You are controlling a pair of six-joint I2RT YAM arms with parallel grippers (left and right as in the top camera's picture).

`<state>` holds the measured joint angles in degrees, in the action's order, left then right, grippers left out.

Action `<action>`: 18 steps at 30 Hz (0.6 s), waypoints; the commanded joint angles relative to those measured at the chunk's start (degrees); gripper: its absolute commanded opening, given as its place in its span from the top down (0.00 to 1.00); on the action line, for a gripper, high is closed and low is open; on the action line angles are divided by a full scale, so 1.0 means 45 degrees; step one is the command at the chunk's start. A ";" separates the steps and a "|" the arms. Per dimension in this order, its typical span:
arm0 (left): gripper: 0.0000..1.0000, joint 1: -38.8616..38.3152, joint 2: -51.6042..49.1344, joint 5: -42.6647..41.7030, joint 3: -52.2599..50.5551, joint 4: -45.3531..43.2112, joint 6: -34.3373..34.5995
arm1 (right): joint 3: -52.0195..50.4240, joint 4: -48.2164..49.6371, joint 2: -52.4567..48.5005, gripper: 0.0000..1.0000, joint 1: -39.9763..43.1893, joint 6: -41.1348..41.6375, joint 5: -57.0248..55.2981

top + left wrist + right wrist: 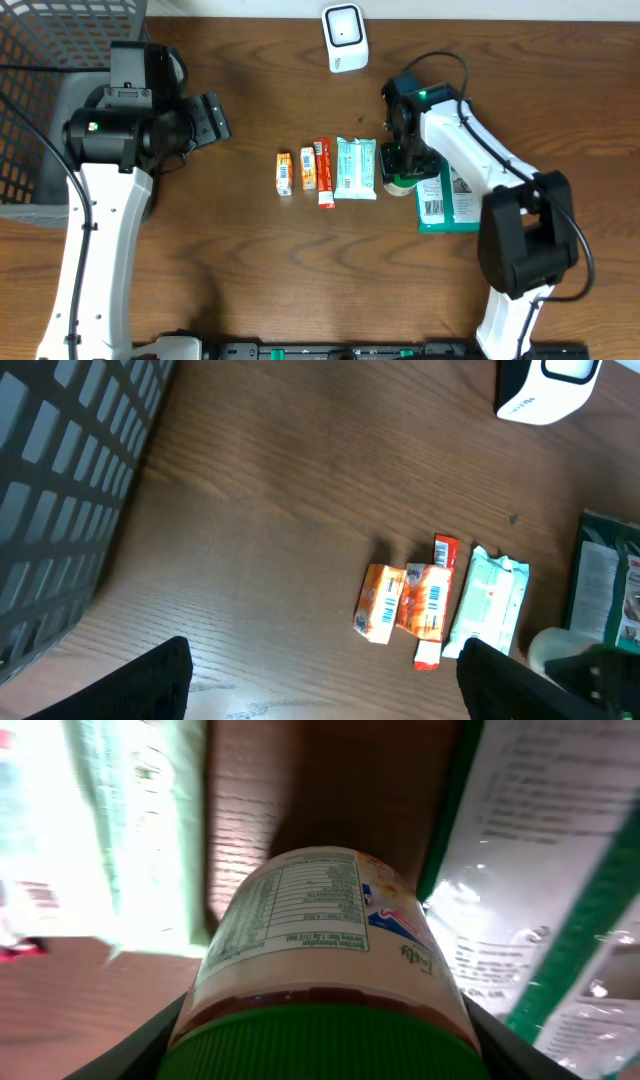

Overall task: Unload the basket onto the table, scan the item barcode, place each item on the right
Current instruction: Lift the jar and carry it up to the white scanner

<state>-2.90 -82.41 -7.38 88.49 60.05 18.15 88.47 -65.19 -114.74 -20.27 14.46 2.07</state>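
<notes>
A small jar with a green lid and a white label [320, 920] stands upright on the wooden table, between a teal packet [355, 168] and a green packet [447, 200]. My right gripper [402, 162] is down over the jar, with both black fingers pressed against its sides just below the lid [325, 1045]. The white barcode scanner [345, 38] stands at the table's far edge and also shows in the left wrist view [545, 388]. My left gripper [215, 118] hovers wide open over bare table at the left, holding nothing.
Left of the teal packet is a row of two orange boxes [285, 172] [308, 168] and a red tube [324, 172]. A grey wire basket [50, 70] fills the far left corner.
</notes>
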 commanded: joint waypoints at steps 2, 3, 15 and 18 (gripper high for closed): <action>0.15 -0.0005 -0.0083 -0.0024 0.0136 0.0039 -0.0073 | 0.0593 0.0398 0.2157 0.68 -0.0019 0.0015 -0.0063; 0.15 -0.0005 -0.0083 -0.0024 0.0136 0.0039 -0.0073 | 0.0593 0.0559 0.2569 0.68 -0.0019 0.0015 -0.0063; 0.15 -0.0005 -0.0083 -0.0024 0.0136 0.0039 -0.0073 | 0.0593 0.1239 0.7315 0.99 -0.0005 0.0549 -0.0044; 0.15 -0.0005 -0.0083 -0.0024 0.0136 0.0039 -0.0073 | 0.0593 0.1297 0.7990 0.99 -0.0015 0.0539 -0.0015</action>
<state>-2.90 -82.41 -7.38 88.49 60.05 18.15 89.91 -59.70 -81.12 -20.27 15.92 1.91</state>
